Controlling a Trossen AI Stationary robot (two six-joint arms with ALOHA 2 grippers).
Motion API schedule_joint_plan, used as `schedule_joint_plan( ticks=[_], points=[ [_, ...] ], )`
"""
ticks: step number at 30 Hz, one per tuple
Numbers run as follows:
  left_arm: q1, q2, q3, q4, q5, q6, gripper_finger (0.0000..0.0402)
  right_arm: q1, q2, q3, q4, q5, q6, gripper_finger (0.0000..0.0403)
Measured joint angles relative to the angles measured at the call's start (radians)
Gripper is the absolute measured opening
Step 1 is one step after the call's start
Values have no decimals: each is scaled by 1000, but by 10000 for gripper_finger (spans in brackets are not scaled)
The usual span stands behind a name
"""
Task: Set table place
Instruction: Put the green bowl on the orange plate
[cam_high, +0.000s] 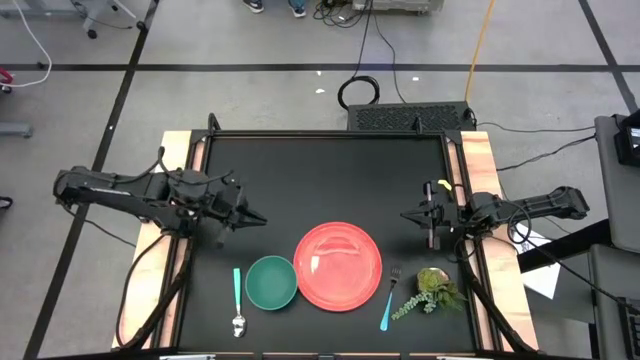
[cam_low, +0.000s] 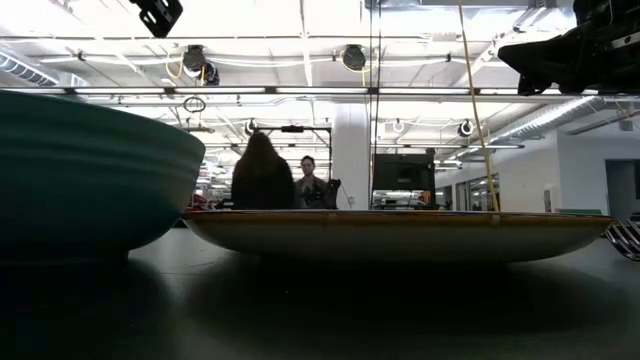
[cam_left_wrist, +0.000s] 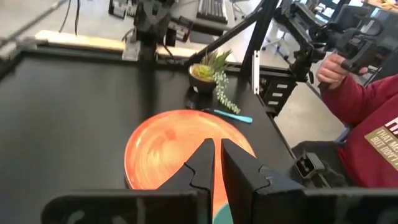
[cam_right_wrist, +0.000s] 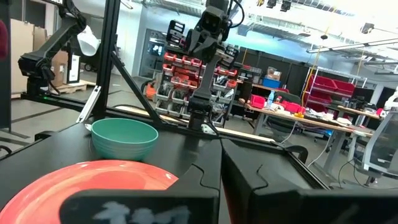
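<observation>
The red plate rests on the black table near its front edge, and also shows in the left wrist view. The green bowl stands just left of the plate. The teal-handled spoon lies left of the bowl, and the teal-handled fork lies right of the plate. My left gripper is shut and empty above the table, left of and beyond the bowl. My right gripper is shut and empty, beyond the plate's right side.
A small potted plant sprig stands at the front right, beside the fork. Pale wooden strips run along both side edges. A person in a red sleeve stands off the table's front side. Bare tabletop lies across the far half.
</observation>
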Motion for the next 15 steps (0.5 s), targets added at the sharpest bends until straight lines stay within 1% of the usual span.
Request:
schedule_joint_plan(
  ticks=[4,6,10,15],
  points=[
    [-8,0,0,-1,-1,5,31,0,0,0,1,0,0,0],
    [-17,14,0,-1,-27,11,31,0,0,0,9,0,0,0],
    [-29,59,2,-24,-45,-34,31,0,0,0,15,0,0,0],
    [-46,169,79,-197,-47,-97,31,0,0,0,15,0,0,0]
  ],
)
